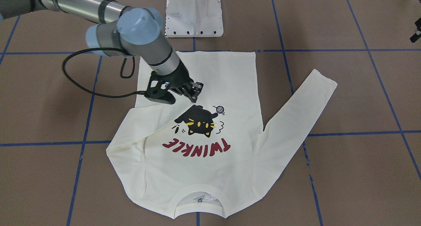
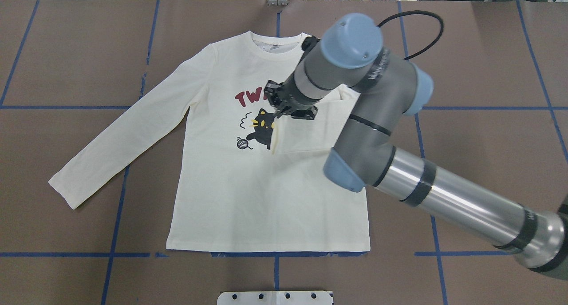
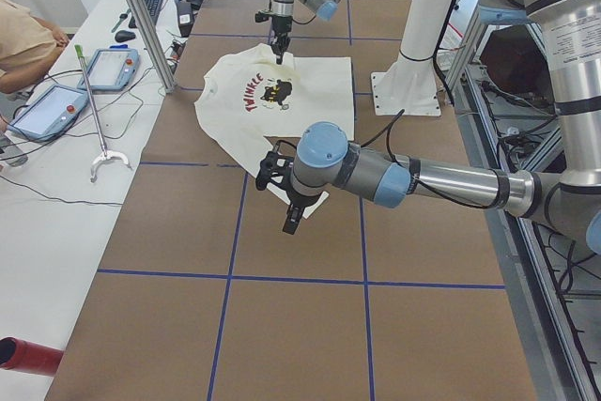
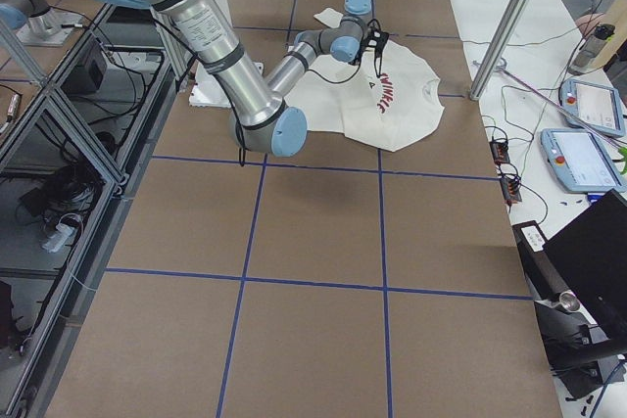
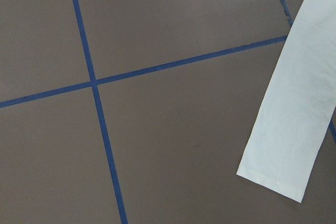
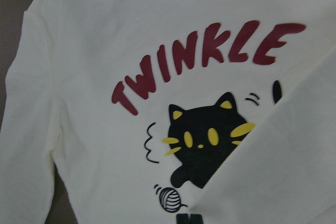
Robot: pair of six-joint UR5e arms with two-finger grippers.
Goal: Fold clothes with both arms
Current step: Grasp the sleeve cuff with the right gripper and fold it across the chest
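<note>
- The T-shirt (image 2: 266, 198) is cream-white all over.
- Its cat print (image 6: 205, 140) is black, with yellow eyes and whiskers.
- The "TWINKLE" lettering (image 6: 210, 56) is dark red.
- The table (image 2: 479, 172) is flat brown, crossed by a grid of blue tape lines (image 5: 94, 82).
- The right arm (image 2: 368, 132) is grey and silver, with light-blue joint caps (image 2: 350, 41), a black cable (image 2: 426, 16) and a black right gripper (image 2: 278, 109).
- The pedestal base (image 1: 194, 15) is white.

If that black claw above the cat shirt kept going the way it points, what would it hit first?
Probably the front of the cream-white long-sleeved T-shirt: the right gripper points down at it. It is holding the sleeve end, but its height is unclear; it may already touch the shirt front.
</note>
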